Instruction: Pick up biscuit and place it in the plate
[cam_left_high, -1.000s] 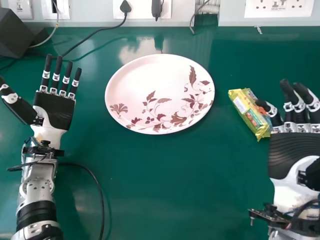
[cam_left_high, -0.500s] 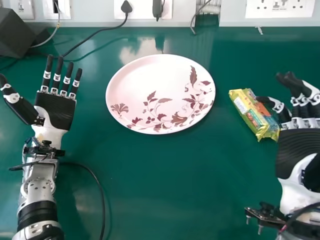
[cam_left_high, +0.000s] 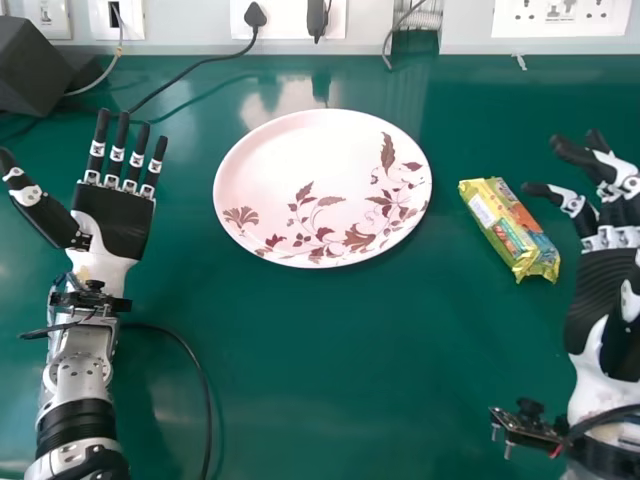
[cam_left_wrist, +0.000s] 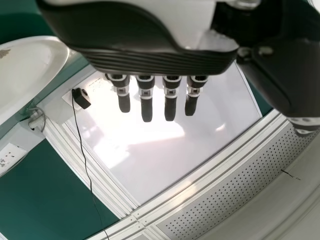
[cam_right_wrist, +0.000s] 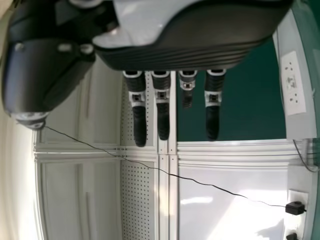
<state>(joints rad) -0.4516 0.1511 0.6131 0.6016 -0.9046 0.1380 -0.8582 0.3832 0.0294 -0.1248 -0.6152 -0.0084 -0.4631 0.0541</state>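
Biscuit packet (cam_left_high: 510, 228), about three o'clock from the plate (cam_left_high: 240, 190), is likely light, slick, crushable; pinch its middle gently; right robot hand (cam_left_high: 598, 300) gapes wide.

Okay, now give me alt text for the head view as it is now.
A yellow biscuit packet lies on a green table, between a white, leaf-patterned plate and the robot's open right hand; its open left hand is left of the plate.

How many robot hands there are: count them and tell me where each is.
2. In the head view, the left hand is left of the plate, and the right hand is right of the biscuit packet.
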